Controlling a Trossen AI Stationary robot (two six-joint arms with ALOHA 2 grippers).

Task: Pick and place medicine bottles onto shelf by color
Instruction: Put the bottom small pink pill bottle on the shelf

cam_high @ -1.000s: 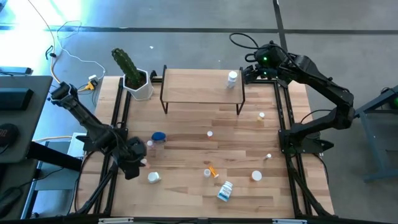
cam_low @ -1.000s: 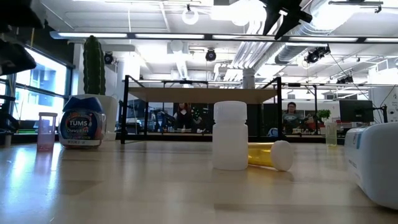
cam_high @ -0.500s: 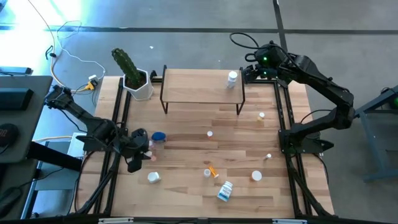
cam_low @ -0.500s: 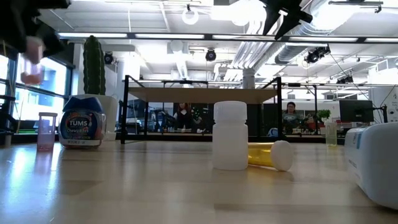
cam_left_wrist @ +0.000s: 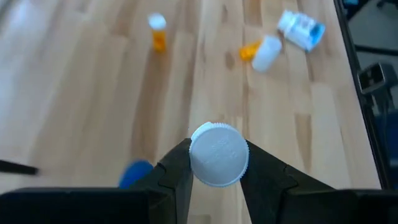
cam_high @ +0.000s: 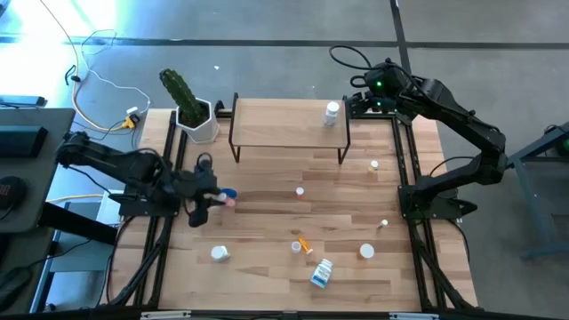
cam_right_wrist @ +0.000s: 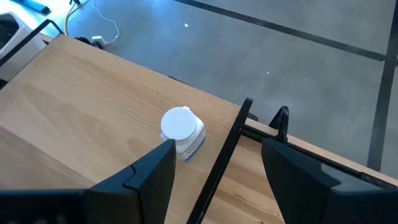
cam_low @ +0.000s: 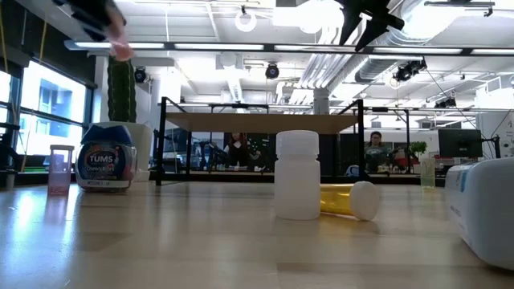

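The shelf (cam_high: 284, 124) top lies bare but for one white bottle (cam_high: 332, 110) at its right end.

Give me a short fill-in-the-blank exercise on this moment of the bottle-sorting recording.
1. The left gripper is shut on a small bottle with a ____ cap.
2. One white bottle stands on the ____.
3. The right gripper, near that bottle, is ____.

Missing words: white; shelf; open
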